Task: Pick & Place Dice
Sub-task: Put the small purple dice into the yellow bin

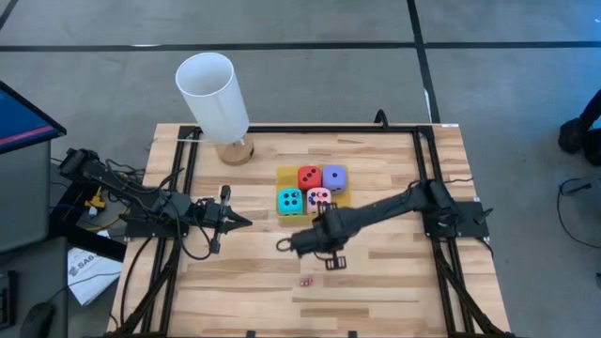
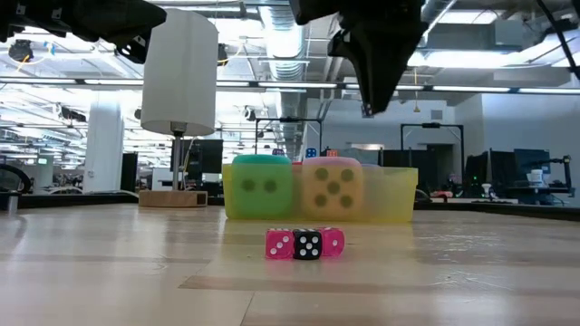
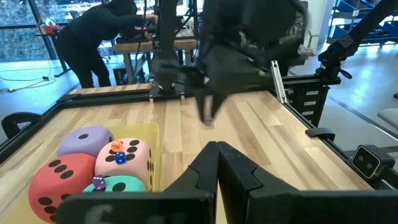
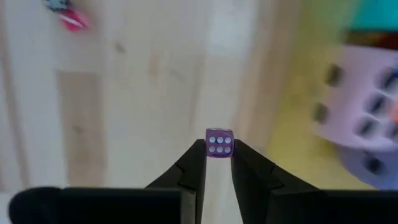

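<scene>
Biggest thing first: the wooden counter [image 1: 376, 272], boxed in by a black frame rail, with a tall white cylinder [image 1: 213, 97] on a wood base near the far left corner. Plenty of bare wood in the front half, so the arms have room there; the rails along the sides and the cylinder are the only real things to clip.

In the middle sits a yellow tray [image 1: 285, 176] with four big soft dice packed in a square: red die [image 1: 309, 176], purple die [image 1: 333, 176], cyan die [image 1: 289, 200], pink die [image 1: 318, 199]. Looks like those are already parked, and a couple of tiny dice seem to be sitting on top of them in the left wrist view.

The right gripper [image 1: 307, 245] hangs above the counter just in front of the tray, jaws clamped on a tiny purple die [image 4: 219, 143], lifted clear of the wood. The left gripper [image 1: 246, 222] waits off to the tray's left, jaws pressed together, holding nothing.

Smallest stuff: a row of tiny dice [image 2: 305, 243], pink-black-pink, on the front of the counter. So probably those are left to move, plus dropping the one in hand.
</scene>
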Controlling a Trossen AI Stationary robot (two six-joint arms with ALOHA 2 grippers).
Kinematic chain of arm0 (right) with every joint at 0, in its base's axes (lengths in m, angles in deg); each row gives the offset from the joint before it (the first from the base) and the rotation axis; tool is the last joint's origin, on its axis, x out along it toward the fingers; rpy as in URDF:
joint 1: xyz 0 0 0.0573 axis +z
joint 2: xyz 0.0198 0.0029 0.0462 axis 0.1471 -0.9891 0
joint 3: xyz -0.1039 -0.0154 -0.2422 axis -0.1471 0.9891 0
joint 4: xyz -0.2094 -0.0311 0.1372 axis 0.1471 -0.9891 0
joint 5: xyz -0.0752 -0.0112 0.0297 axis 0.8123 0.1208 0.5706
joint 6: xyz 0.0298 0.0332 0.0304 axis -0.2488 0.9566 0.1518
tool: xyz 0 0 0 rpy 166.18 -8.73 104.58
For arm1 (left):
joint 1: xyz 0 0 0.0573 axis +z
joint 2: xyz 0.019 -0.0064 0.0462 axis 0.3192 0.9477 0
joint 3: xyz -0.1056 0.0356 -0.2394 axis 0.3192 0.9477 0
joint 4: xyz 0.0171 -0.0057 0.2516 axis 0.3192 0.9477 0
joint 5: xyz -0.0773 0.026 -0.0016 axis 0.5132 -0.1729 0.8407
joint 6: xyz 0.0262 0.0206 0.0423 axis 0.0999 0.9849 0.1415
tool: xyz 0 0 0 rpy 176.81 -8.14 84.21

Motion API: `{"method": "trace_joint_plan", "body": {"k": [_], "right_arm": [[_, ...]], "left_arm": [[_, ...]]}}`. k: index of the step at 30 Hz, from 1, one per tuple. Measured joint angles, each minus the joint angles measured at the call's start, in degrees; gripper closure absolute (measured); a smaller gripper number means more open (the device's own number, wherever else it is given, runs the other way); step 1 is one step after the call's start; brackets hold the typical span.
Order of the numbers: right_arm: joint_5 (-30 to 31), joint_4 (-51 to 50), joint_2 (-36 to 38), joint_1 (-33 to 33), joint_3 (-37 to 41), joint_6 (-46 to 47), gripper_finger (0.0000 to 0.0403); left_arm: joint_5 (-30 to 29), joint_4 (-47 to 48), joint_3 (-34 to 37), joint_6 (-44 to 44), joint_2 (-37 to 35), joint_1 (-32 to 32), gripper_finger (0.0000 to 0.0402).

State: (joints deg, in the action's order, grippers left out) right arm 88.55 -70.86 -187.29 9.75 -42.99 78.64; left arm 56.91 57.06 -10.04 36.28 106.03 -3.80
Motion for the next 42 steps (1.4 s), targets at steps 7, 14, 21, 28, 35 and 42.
{"method": "trace_joint_plan", "body": {"k": [7,14,21,28,35,42], "right_arm": [[2.9,-8.27,0.05,-4.58,-5.22,-3.62,0.0343],[2.91,-9.71,2.96,-8.82,-5.21,-5.6,0.0344],[3.36,-8.77,6.83,-11.96,-5.23,-6.09,0.0344],[4.47,-2.5,11.35,-14.4,1.59,-6.94,0.0344],[4.43,16.31,23.77,-15.07,24.14,-5.69,0.0344],[4.23,35.69,34.75,-15.94,45.36,-1.4,0.0344]], "left_arm": [[0.0,0.0,0.0,0.0,0.0,-0.02,0.0402],[0.0,0.02,0.0,0.0,0.0,-0.01,0.0402],[0.01,0.04,0.0,0.0,-0.02,-0.02,0.0401],[0.01,0.55,0.0,0.0,0.01,-0.02,0.0402],[-0.01,1.59,0.0,0.02,0.01,-0.02,0.0402],[-0.01,0.9,0.0,0.31,0.0,-0.02,0.0402]]}}
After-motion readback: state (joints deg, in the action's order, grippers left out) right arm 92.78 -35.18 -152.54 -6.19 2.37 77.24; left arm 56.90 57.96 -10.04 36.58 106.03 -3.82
